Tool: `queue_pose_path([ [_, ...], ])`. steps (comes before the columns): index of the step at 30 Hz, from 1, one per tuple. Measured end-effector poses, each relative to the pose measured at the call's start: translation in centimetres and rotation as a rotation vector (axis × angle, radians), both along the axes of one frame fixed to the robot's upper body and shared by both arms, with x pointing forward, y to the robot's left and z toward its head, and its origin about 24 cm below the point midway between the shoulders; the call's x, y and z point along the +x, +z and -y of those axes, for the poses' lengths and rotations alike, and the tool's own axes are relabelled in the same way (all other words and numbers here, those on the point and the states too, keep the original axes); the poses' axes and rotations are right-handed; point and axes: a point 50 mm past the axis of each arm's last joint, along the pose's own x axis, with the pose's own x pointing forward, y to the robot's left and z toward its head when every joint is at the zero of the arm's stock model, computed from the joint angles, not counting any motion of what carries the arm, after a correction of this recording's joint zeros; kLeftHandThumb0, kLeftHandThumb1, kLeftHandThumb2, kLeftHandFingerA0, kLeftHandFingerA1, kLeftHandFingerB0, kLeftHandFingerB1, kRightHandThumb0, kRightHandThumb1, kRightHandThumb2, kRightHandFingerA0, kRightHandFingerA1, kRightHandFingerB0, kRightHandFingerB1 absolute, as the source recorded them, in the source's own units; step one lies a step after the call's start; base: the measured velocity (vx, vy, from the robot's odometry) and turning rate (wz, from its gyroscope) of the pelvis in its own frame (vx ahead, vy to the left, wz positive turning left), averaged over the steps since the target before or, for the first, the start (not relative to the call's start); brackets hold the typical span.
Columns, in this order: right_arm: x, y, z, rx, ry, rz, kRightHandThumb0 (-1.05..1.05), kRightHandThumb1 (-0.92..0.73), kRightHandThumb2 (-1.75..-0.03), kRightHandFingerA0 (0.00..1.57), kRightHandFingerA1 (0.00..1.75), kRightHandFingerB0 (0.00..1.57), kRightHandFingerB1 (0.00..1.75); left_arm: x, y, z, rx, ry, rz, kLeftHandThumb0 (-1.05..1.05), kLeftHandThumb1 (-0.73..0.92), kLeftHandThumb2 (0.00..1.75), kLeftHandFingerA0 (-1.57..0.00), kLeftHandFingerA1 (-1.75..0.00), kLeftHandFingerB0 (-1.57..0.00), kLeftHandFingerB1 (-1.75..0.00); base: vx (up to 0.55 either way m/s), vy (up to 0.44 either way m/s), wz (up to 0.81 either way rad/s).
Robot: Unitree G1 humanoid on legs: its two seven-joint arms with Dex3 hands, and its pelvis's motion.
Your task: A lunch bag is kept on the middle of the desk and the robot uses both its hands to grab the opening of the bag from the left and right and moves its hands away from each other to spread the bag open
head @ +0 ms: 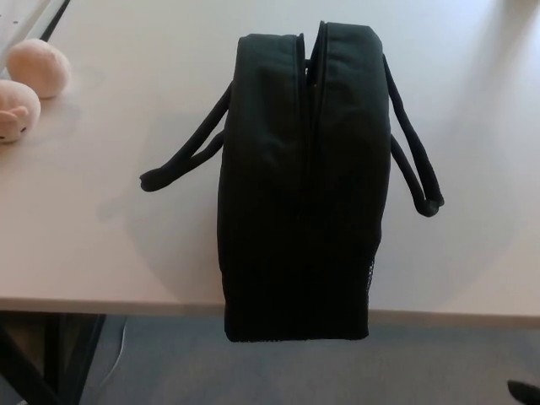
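Centrally, black lunch bag (299, 181) upright on desk (101, 219)

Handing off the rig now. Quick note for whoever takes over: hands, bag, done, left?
Hands: the left is not in view, only a tip of the right is.
Lunch bag: black, upright on the desk, near end over the front edge. Top opening is a narrow slit, not spread. Handles hang out to each side: left handle, right handle.
Done: nothing visible.
Left: grab both sides of the opening, pull apart.
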Motion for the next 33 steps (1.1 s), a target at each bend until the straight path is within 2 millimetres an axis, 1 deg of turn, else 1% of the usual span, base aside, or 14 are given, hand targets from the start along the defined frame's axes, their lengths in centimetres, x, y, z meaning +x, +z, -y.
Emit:
queue_pose_path([
  [10, 1.0, 2.7, -0.2, -0.026, 0.023, 0.184, -0.37, -0.43, -0.53, 0.71, 0.47, 0.29, 0.31, 0.1, 2.3, 0.2, 0.033, 0.001, 0.204, -0.25, 0.45, 0.53, -0.62, -0.41, -0.30, -0.31, 0.00, 0.000, 0.00],
  [11, 1.0, 2.9, -0.2, -0.027, 0.025, 0.194, -0.39, -0.42, -0.53, 0.71, 0.47, 0.29, 0.32, 0.1, 2.4, 0.2, 0.035, -0.001, 0.218, -0.17, 0.30, 0.80, -0.50, -0.62, -0.16, -0.49, 0.00, 0.000, 0.00],
  [13, 1.0, 3.1, -0.3, -0.029, 0.028, 0.210, -0.41, -0.42, -0.53, 0.69, 0.46, 0.32, 0.32, 0.1, 2.7, 0.2, 0.041, -0.002, 0.242, -0.14, 0.31, 0.81, -0.46, -0.60, -0.14, -0.48, 0.00, 0.000, 0.00],
  [14, 0.9, 3.4, -0.4, -0.030, 0.033, 0.227, -0.41, -0.44, -0.53, 0.59, 0.43, 0.30, 0.31, 0.0, 3.0, 0.2, 0.047, 0.000, 0.267, -0.15, 0.31, 0.80, -0.43, -0.58, -0.14, -0.48, 0.00, 0.000, 0.00],
  [18, 0.8, 4.3, -0.7, -0.033, 0.055, 0.278, -0.35, -0.44, -0.53, 0.60, 0.43, 0.31, 0.31, -0.2, 3.8, 0.3, 0.067, 0.007, 0.340, -0.13, 0.31, 0.80, -0.40, -0.57, -0.13, -0.47, 0.00, 0.000, 0.00],
  [20, 0.9, 4.8, -0.9, -0.035, 0.067, 0.307, -0.35, -0.45, -0.54, 0.53, 0.41, 0.29, 0.31, -0.3, 4.4, 0.2, 0.082, 0.007, 0.376, -0.14, 0.31, 0.80, -0.42, -0.58, -0.14, -0.47, 0.00, 0.000, 0.00],
  [21, 1.0, 5.2, -0.9, -0.037, 0.072, 0.325, -0.38, -0.45, -0.54, 0.52, 0.40, 0.27, 0.30, -0.3, 4.7, 0.1, 0.091, 0.007, 0.397, -0.19, 0.45, 0.53, -0.54, -0.38, -0.29, -0.31, 0.00, 0.000, 0.00],
  [22, 1.1, 5.4, -0.9, -0.040, 0.074, 0.337, -0.46, -0.43, -0.54, 0.50, 0.39, 0.27, 0.30, -0.2, 4.9, 0.1, 0.097, 0.008, 0.409, -0.19, 0.44, 0.53, -0.56, -0.38, -0.33, -0.32, 0.00, 0.000, 0.00],
  [25, 1.8, 7.4, -0.5, -0.075, 0.093, 0.422, -0.45, -0.43, -0.54, 0.50, 0.40, 0.25, 0.30, 0.1, 6.4, -0.2, 0.139, 0.001, 0.498, -0.20, 0.45, 0.53, -0.56, -0.38, -0.33, -0.32, 0.00, 0.000, 0.00],
  [27, 2.5, 8.8, -0.2, -0.102, 0.108, 0.475, -0.53, -0.44, -0.54, 0.52, 0.42, 0.27, 0.30, 0.4, 7.3, -0.3, 0.161, -0.007, 0.549, -0.22, 0.46, 0.54, -0.75, -0.43, -0.37, -0.33, 0.00, 0.000, 0.00],
  [29, 3.6, 10.9, 0.2, -0.149, 0.133, 0.556, -0.53, -0.44, -0.54, 0.52, 0.42, 0.27, 0.30, 1.0, 8.8, -0.4, 0.197, -0.019, 0.632, -0.22, 0.46, 0.54, -0.75, -0.43, -0.37, -0.33, 0.00, 0.000, 0.00],
  [30, 3.9, 11.7, 0.4, -0.167, 0.141, 0.585, -0.54, -0.43, -0.54, 0.55, 0.42, 0.28, 0.30, 1.2, 9.3, -0.5, 0.211, -0.023, 0.663, -0.20, 0.47, 0.55, -0.80, -1.41, -0.41, -0.35, 0.00, 0.000, 0.00],
  [31, 4.5, 12.9, 0.6, -0.193, 0.155, 0.625, -0.53, -0.44, -0.54, 0.50, 0.41, 0.27, 0.30, 1.5, 10.2, -0.5, 0.231, -0.030, 0.707, -0.18, 0.46, 0.53, -0.75, -1.65, -0.44, -0.34, 0.00, 0.000, 0.00],
  [33, 5.5, 15.0, 0.9, -0.243, 0.184, 0.694, -0.56, -0.43, -0.54, 0.48, 0.41, 0.27, 0.30, 2.1, 11.7, -0.7, 0.277, -0.045, 0.784, -0.18, 0.46, 0.54, -0.77, -1.60, -0.42, -0.34, 0.00, 0.000, 0.00],
])
